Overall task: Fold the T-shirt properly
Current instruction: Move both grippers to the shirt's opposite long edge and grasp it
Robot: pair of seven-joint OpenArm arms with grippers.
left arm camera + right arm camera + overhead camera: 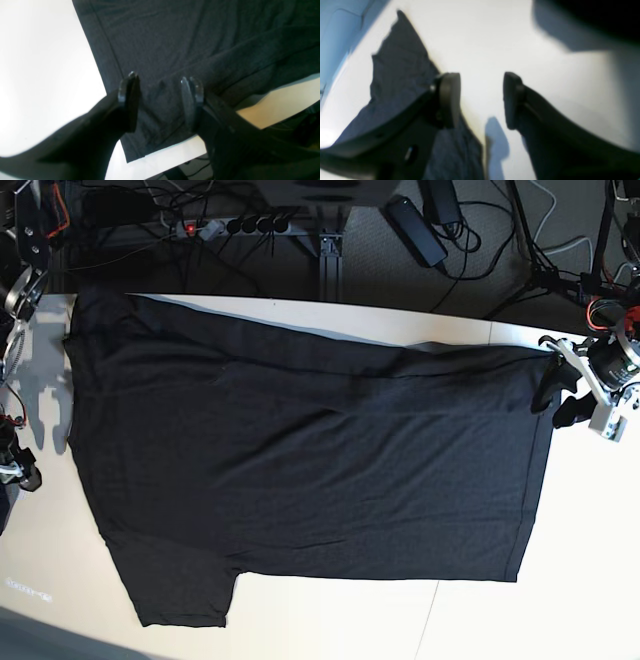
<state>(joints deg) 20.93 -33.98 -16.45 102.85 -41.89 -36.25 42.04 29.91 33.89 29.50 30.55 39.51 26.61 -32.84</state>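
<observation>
At 3 o'clock, left gripper [160,80] spread over T-shirt [300,470] hem, right gripper [481,80] spread above table [560,580], fabric apparently released flat for folding

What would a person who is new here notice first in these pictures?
First, the big black T-shirt, spread flat across most of the white table, one sleeve pointing to the near left corner. Next, the left gripper at the shirt's far right corner, its jaws open over the hem. Behind the table, a tangle of cables and a power strip lies on the floor.
</observation>
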